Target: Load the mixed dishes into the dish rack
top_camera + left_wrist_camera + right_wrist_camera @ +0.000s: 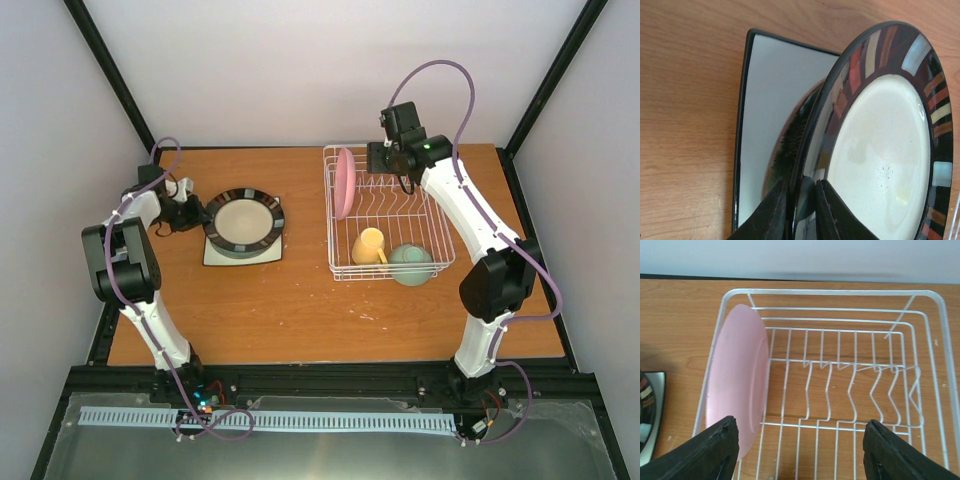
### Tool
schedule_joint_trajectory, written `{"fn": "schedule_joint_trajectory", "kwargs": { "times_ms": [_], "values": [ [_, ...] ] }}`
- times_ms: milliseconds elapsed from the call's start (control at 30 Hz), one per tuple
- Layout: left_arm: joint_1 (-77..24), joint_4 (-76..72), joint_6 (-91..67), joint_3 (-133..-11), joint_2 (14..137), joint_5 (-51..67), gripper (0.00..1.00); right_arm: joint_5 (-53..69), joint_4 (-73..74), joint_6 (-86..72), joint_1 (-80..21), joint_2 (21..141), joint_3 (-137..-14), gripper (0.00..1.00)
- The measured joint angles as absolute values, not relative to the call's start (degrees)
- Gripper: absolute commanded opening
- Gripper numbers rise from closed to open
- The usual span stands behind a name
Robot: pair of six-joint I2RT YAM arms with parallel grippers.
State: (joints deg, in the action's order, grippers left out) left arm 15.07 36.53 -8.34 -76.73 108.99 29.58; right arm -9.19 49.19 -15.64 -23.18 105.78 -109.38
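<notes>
1. Top external view: one dish rack [392, 205] is carrying one upright pink plate [345, 182], one yellow mug [369, 246] and one mint-green bowl [411, 264].
2. One black-rimmed cream plate [243, 221] is tilted up over one white square plate [216, 256], left of the rack.
3. The left gripper [801, 197] is pinching the cream plate's rim.
4. The right gripper [800, 440] is hanging spread above the rack.

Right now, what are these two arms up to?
Loading dishes into a dish rack. The left gripper pinches the rim of the black-rimmed cream plate, tilted up over the white square plate. The right gripper hangs open over the rack, where the pink plate stands on edge; yellow mug and mint-green bowl sit at its near end.
</notes>
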Motion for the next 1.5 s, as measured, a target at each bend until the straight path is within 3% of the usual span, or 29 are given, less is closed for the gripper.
{"fn": "schedule_joint_trajectory", "kwargs": {
  "times_ms": [100, 267, 567, 1500],
  "values": [
    [15.1, 37.3, -8.2, -77.8, 108.5, 29.7, 0.01, -5.2, 48.5, -14.1, -23.2, 105.8, -109.4, 0.66],
    [15.1, 37.5, -8.1, -78.2, 108.1, 29.8, 0.01, 12.0, 45.2, -9.6, -23.5, 106.3, -110.1, 0.65],
    [15.1, 37.3, -8.0, -78.2, 106.7, 32.7, 0.01, 32.5, 47.2, -5.4, -28.4, 118.6, -124.1, 0.64],
    [23.2, 26.2, -6.5, -69.1, 102.8, 53.1, 0.01, 49.3, 43.9, -8.8, -28.1, 126.4, -124.1, 0.64]
  ]
}}
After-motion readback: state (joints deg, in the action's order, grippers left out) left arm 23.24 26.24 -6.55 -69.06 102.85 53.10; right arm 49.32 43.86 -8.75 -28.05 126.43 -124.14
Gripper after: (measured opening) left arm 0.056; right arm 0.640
